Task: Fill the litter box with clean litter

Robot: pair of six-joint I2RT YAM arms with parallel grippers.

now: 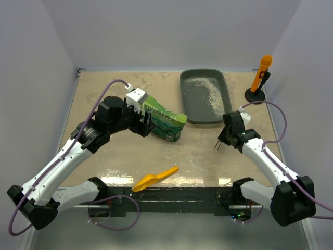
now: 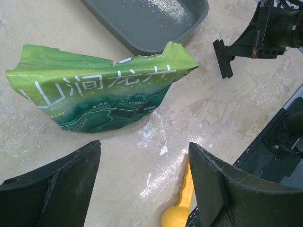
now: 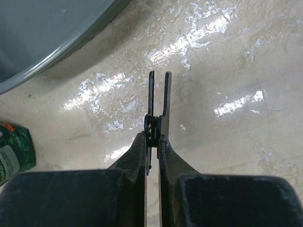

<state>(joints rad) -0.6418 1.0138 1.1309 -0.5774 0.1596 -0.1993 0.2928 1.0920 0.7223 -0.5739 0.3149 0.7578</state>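
The dark grey litter box (image 1: 225, 99) lies at the back of the table, with pale litter granules (image 1: 208, 88) spread in its far part. It also shows in the left wrist view (image 2: 137, 28) and the right wrist view (image 3: 42, 38). A green printed bag (image 1: 167, 123) lies on its side left of the box, its top towards the box (image 2: 99, 90). My left gripper (image 2: 143, 151) is open and empty, just on the near-left side of the bag. My right gripper (image 3: 152, 137) is shut on a thin black clip (image 3: 158, 101) and holds it above the table near the box's front right corner.
A yellow scoop (image 1: 154, 178) lies near the front edge; its handle shows by my left gripper's right finger (image 2: 182, 201). An orange tool stands in a black holder (image 1: 258, 78) at the back right. No granules are scattered on the tabletop (image 2: 156, 142).
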